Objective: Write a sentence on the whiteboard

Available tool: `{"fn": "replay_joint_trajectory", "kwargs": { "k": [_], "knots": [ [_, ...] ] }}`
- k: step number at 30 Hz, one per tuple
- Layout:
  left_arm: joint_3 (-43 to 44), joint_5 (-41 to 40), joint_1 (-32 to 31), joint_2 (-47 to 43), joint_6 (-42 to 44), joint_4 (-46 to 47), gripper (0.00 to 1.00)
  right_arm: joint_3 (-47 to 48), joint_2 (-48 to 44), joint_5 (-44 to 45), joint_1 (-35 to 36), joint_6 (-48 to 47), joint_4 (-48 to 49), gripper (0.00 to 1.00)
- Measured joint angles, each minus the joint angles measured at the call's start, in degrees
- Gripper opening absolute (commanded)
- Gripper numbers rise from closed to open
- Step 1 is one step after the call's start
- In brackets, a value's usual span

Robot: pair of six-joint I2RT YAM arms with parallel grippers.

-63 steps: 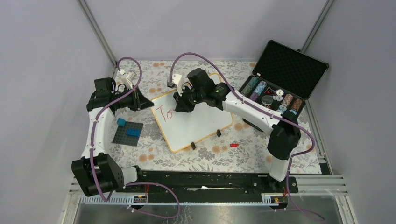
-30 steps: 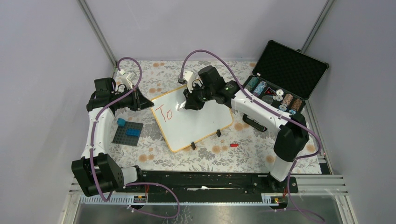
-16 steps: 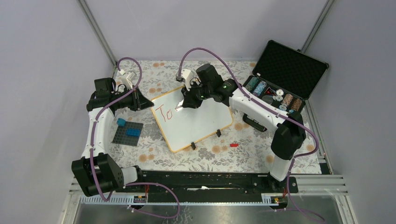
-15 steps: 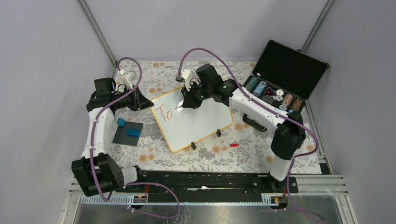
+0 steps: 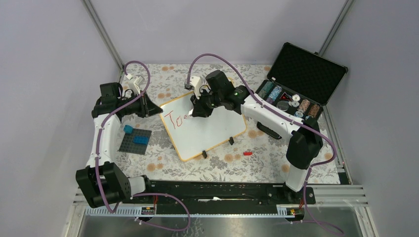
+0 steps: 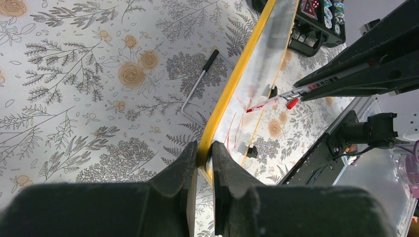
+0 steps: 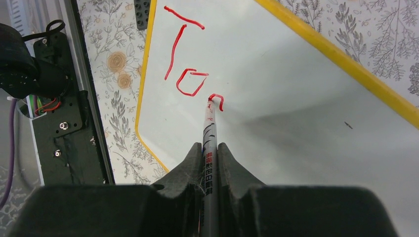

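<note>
The whiteboard (image 5: 207, 129), white with an orange-yellow rim, lies tilted mid-table; it also shows in the right wrist view (image 7: 296, 84) and edge-on in the left wrist view (image 6: 232, 79). The sentence (image 5: 174, 119) reads "To" in red, with a third stroke begun (image 7: 216, 98). My right gripper (image 7: 209, 150) is shut on a red marker (image 7: 208, 133) whose tip touches the board at that new stroke. My left gripper (image 6: 202, 150) is shut on the board's yellow rim at its far-left corner (image 5: 157, 109). The marker and right gripper show in the left wrist view (image 6: 276, 101).
An open black foam-lined case (image 5: 301, 79) with poker chips stands back right. A grey baseplate with blue bricks (image 5: 136, 140) lies left of the board. A red cap (image 5: 247, 153) lies near the board's front. The case's black handle lies right of the board.
The right gripper shifted slightly right with the marker; a new red stroke has appeared after "To". The left arm has not moved.
</note>
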Motion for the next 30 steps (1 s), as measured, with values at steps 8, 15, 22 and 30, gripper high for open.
{"fn": "replay_joint_trajectory", "kwargs": {
  "k": [8, 15, 22, 30],
  "knots": [
    [-0.28, -0.11, 0.09, 0.0, 0.0, 0.31, 0.0, -1.99, 0.0, -1.05, 0.24, 0.02, -0.04, 0.0],
    [-0.44, -0.26, 0.09, 0.0, -0.02, 0.61, 0.0, -2.6, -0.04, -1.33, 0.07, 0.02, -0.02, 0.0],
    [-0.52, -0.28, 0.09, 0.0, -0.02, 0.83, 0.0, -2.56, -0.48, -1.53, -1.4, 0.22, -0.44, 0.0],
    [-0.52, -0.26, 0.09, 0.0, -0.02, 0.83, 0.0, -0.57, -0.66, -0.81, -2.43, 0.22, -0.9, 0.0]
  ]
}}
